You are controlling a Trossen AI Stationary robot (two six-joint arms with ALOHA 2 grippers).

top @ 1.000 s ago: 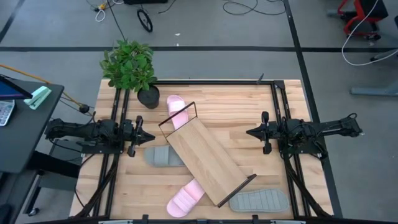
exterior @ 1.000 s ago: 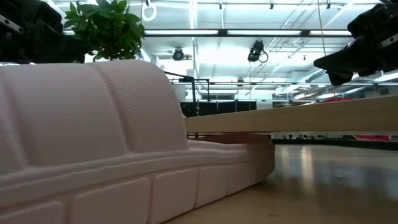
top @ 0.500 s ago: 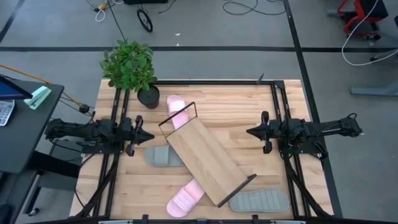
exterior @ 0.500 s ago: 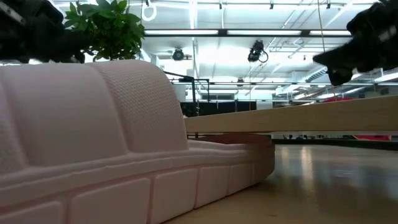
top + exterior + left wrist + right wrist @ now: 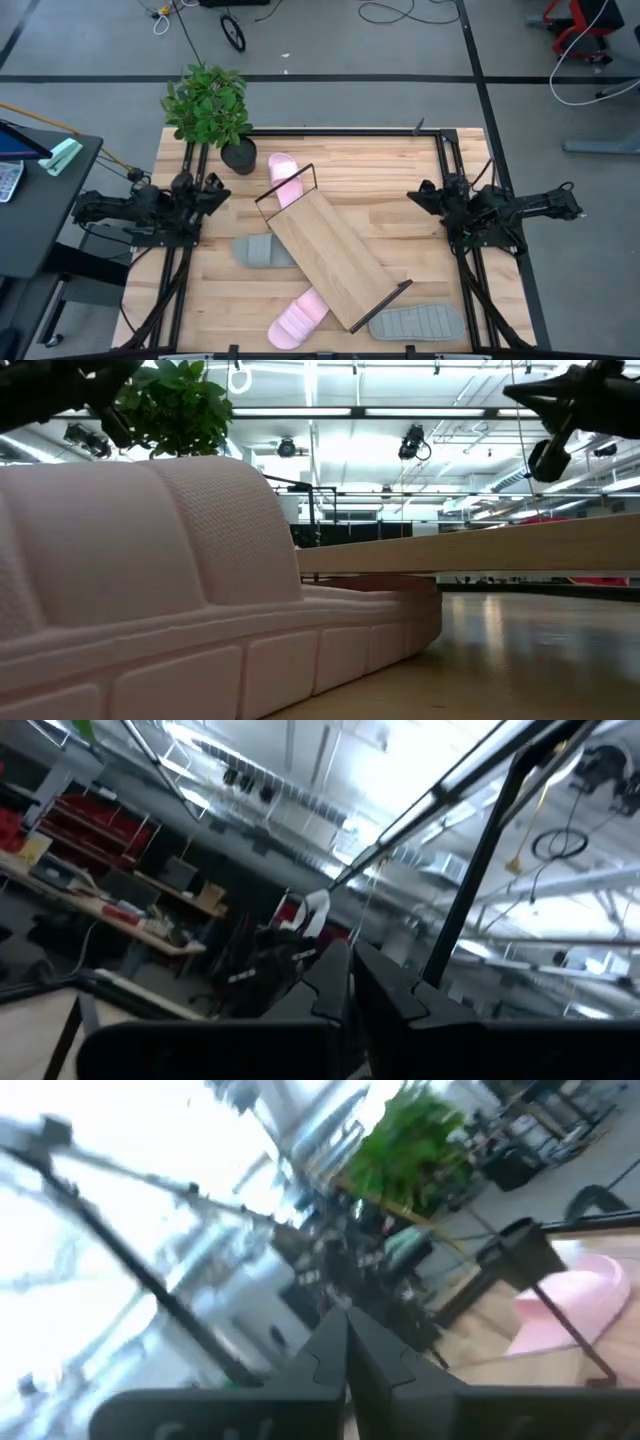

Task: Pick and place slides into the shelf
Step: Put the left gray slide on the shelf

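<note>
Light-wood rectangular shelf (image 5: 335,257) with dark wire end frames: lies diagonally at worktop (image 5: 400,180) centre. Slides beneath or beside it: pale pink at 12 o'clock (image 5: 284,177) and 7 o'clock (image 5: 297,321), grey at 9 o'clock (image 5: 262,251) and 5 o'clock (image 5: 418,323). Left claw (image 5: 213,193) and right claw (image 5: 417,196): pinched closed, empty, at the worktop's sides. Risk: pulling pinned slides may drag the shelf.

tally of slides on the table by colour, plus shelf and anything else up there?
Pink slides: 2 (one at the shelf's far end, one at the near edge)
Grey slides: 2 (one left of the shelf, one at its near right end)
Shelf: 1, lying diagonally
Potted plant: 1
Total: 6
</note>
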